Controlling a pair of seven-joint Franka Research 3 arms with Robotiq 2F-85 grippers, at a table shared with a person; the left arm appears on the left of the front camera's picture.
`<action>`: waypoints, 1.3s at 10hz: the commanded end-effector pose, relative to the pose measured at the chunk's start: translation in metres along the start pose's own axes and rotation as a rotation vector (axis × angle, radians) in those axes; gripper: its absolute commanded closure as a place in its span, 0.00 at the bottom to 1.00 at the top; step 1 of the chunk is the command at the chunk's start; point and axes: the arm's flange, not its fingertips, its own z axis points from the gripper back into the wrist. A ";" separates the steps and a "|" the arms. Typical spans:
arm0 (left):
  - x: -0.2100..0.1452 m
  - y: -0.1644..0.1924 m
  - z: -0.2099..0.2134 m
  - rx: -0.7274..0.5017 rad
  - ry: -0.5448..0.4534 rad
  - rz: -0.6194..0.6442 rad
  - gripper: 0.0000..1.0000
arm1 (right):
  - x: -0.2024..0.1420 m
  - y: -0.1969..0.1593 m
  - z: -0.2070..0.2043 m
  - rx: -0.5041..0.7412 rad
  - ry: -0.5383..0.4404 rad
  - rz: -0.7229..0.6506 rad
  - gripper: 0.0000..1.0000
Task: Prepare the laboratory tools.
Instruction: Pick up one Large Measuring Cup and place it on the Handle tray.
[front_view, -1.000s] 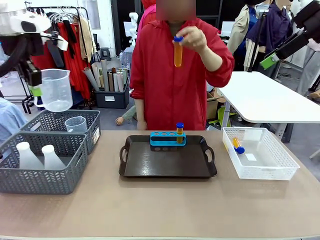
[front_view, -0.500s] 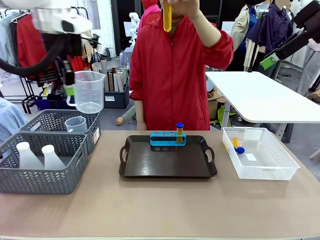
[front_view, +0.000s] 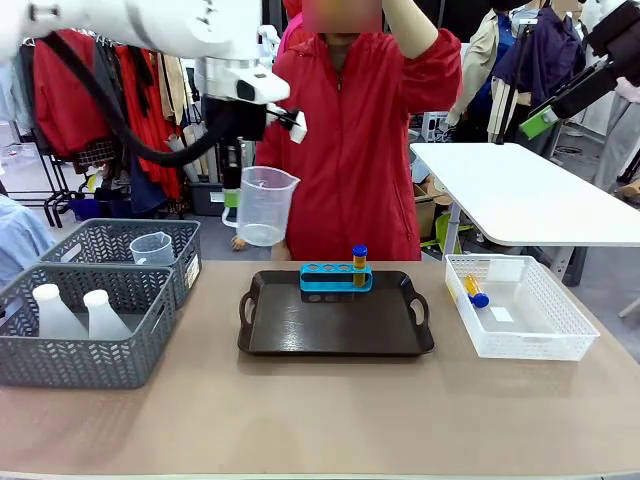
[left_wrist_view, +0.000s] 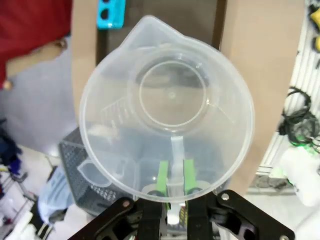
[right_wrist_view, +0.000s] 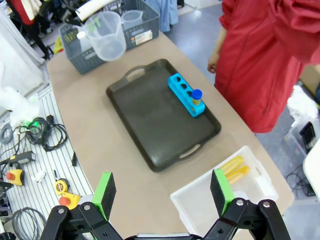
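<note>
The left gripper (left_wrist_view: 172, 176), clamped on the handle of the beaker (front_view: 265, 205), is carrying it rightward, away from the grey baskets (front_view: 95, 255). It is now hanging near the far left corner of the tray (front_view: 330, 330), still held high above the table.

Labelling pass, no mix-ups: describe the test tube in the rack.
Find the dark brown tray mid-table; a small blue rack sits along its far edge. The test tube stands upright in the rack's end hole nearest the white basket, while the other orange tubes lie flat inside that basket.
</note>
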 end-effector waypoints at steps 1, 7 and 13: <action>0.023 0.012 0.001 -0.007 0.023 -0.090 1.00 | 0.001 0.000 0.001 0.004 -0.006 -0.001 0.00; 0.060 0.011 -0.025 -0.014 -0.049 -0.122 1.00 | 0.001 0.000 0.001 0.004 -0.006 -0.001 0.00; 0.078 0.019 -0.059 -0.080 -0.058 -0.159 1.00 | 0.001 0.000 0.001 0.004 -0.006 -0.001 0.00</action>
